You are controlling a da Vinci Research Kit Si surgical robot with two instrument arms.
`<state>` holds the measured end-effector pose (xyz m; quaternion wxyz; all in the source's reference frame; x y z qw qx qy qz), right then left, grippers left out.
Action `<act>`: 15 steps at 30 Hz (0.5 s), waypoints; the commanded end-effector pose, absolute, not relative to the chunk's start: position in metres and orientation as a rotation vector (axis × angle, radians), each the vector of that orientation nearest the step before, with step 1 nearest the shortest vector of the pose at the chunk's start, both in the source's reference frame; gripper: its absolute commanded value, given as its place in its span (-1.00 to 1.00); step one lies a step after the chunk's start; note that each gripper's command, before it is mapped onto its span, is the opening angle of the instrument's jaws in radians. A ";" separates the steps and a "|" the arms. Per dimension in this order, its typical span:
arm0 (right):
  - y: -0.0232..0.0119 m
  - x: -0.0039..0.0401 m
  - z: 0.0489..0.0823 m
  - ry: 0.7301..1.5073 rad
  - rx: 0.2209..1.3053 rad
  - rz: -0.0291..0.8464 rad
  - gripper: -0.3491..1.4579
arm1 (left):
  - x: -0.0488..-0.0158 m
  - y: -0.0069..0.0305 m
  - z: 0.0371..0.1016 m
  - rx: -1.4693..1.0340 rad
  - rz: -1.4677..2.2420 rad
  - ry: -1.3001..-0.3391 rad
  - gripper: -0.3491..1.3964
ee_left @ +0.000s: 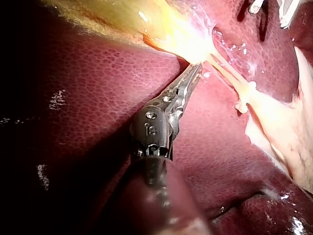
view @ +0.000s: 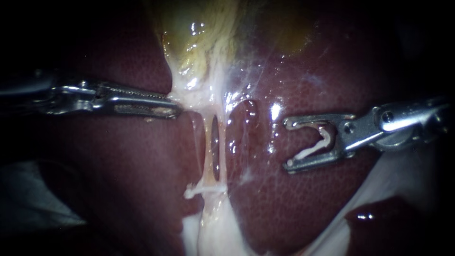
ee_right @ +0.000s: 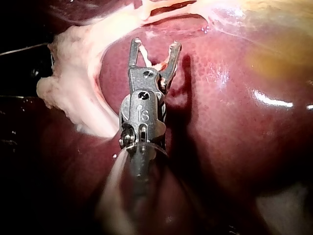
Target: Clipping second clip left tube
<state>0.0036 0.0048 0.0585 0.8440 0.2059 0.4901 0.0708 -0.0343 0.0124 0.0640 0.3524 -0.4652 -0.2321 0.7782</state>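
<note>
A: Left instrument (view: 174,106)?
B: Mid-left; end effector closed on pale tissue (view: 196,95) under the gallbladder (view: 204,28).
A: Right instrument (view: 287,144)?
B: Mid-right; end effector spread wide, holding a loaded clip (view: 308,151). Open liver (view: 258,156) separates it from the left tube (view: 207,142) at centre, with the placed clip (view: 204,190) lower.
</note>
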 end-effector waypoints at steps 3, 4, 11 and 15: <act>0.0048 0.0036 0.0585 1.034 0.434 0.149 -0.07 | -0.0335 0.0128 0.0627 -1.203 2.010 -0.611 -1.00; 0.0048 0.0035 0.0585 1.034 0.434 0.149 -0.07 | -0.0331 0.0130 0.0622 -1.199 2.011 -0.613 -1.00; 0.0048 0.0037 0.0585 1.037 0.441 0.145 -0.07 | -0.0305 0.0141 0.0582 -1.216 1.974 -0.592 -1.00; 0.0046 0.0043 0.0583 1.043 0.452 0.139 -0.07 | -0.0304 0.0140 0.0579 -1.217 1.978 -0.587 -1.00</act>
